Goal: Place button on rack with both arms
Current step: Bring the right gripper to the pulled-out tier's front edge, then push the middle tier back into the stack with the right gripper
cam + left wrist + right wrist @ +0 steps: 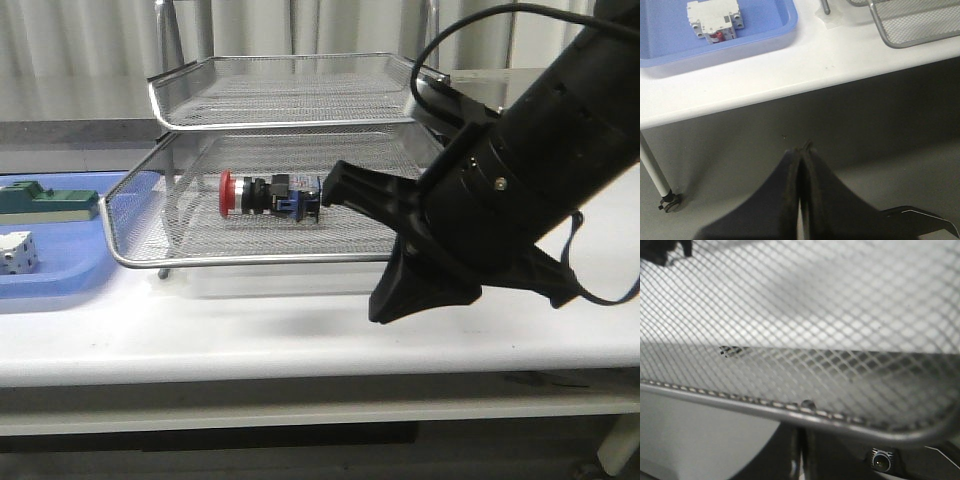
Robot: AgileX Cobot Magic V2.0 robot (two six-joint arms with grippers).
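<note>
Front view: one rack (300, 150), one button (270, 194), one blue tray (60, 270) and one black arm on one white table (250, 330).
Rack: silver wire mesh; two tiers show here, the lower one pulled forward toward the camera.
Button: lies on its side in the lower tier, red cap pointing away from the right gripper (345, 245), blue end block nearest it.
Button and jaws: the right gripper's housing sits just beside the blue end; whether it touches cannot be told.
Right jaws: the two fingers are pressed together in the front view, below the tier's front rim, near the table; in the right wrist view the fingers meet in a thin seam, holding nothing.
Right wrist view: mesh fills the picture, the tier's rim crossing just above the fingers.
Left gripper (801, 150): seen only in the left wrist view, over grey floor and off the table's edge; jaws pressed together, holding nothing.
Blue tray: well apart from both jaws, beside the rack; holds one green block (45, 200) and one white cube (18, 250).
Left wrist view: one white switch-like block (715, 22) in the blue tray, one mesh corner of the rack.
</note>
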